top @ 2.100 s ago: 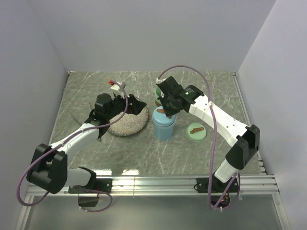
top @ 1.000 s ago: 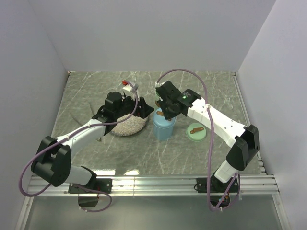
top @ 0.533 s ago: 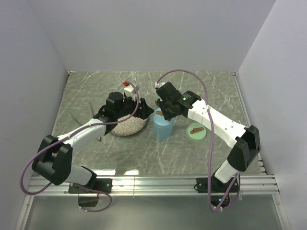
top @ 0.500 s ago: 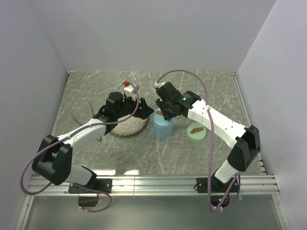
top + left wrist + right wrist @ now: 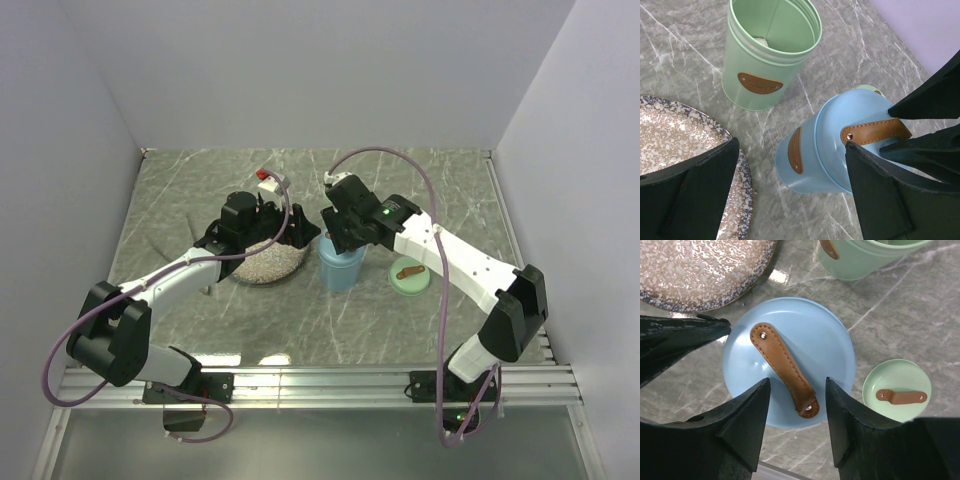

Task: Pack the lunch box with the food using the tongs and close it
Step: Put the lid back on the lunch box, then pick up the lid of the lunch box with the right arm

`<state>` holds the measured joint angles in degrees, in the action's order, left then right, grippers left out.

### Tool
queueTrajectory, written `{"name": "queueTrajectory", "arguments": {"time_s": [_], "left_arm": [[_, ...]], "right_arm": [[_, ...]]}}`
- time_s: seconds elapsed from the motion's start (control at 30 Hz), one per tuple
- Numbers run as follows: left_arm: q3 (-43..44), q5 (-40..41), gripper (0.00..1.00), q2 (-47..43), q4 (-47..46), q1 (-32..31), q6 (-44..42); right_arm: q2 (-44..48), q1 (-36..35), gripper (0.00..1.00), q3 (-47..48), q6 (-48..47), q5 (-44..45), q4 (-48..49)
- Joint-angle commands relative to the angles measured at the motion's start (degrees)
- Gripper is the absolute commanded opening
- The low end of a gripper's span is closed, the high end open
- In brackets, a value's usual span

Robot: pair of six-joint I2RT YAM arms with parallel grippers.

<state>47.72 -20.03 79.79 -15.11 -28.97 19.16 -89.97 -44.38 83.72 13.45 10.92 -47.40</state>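
The lunch box is a blue canister (image 5: 340, 268) with its round lid (image 5: 825, 345) sitting on it. Behind it stands an open green canister (image 5: 770, 55), and a small pale piece (image 5: 760, 40) shows inside. My right gripper (image 5: 796, 382) hangs open just over the blue lid, one finger on each side of the brown handle (image 5: 785, 370) without touching it. My left gripper (image 5: 790, 155) stands wide open beside the blue canister, above the plate's edge, and holds nothing. I cannot make out the tongs in any view.
A speckled plate (image 5: 262, 262) lies left of the blue canister, and the part I can see is bare. A green lid (image 5: 409, 272) with a brown handle rests on the table to the right. Grey walls close in the table on three sides.
My right gripper has opened and let go of the blue lid's handle, leaving the lid on the canister. The left arm swung right toward the canister earlier and has held still since.
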Motion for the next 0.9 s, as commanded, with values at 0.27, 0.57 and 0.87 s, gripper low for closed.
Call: {"name": "queueTrajectory", "arguments": {"time_s": [0.27,0.57,0.87], "left_arm": [[2.2,0.7,0.93,-0.2,-2.3,-0.2,-0.3],[1.3,3.0,0.94,-1.9,-3.0,-0.2,0.4],[-1.1,6.5,0.96,-5.6,-4.2,1.0,2.7]], "right_arm": [[14.5,-0.2,0.59,-5.4,2.2,6.0,8.0],[26.5,0.2,0.60,-16.4,8.8,13.3,9.4],[26.3,5.4,0.61,-31.8,17.0,13.3,9.9]]}}
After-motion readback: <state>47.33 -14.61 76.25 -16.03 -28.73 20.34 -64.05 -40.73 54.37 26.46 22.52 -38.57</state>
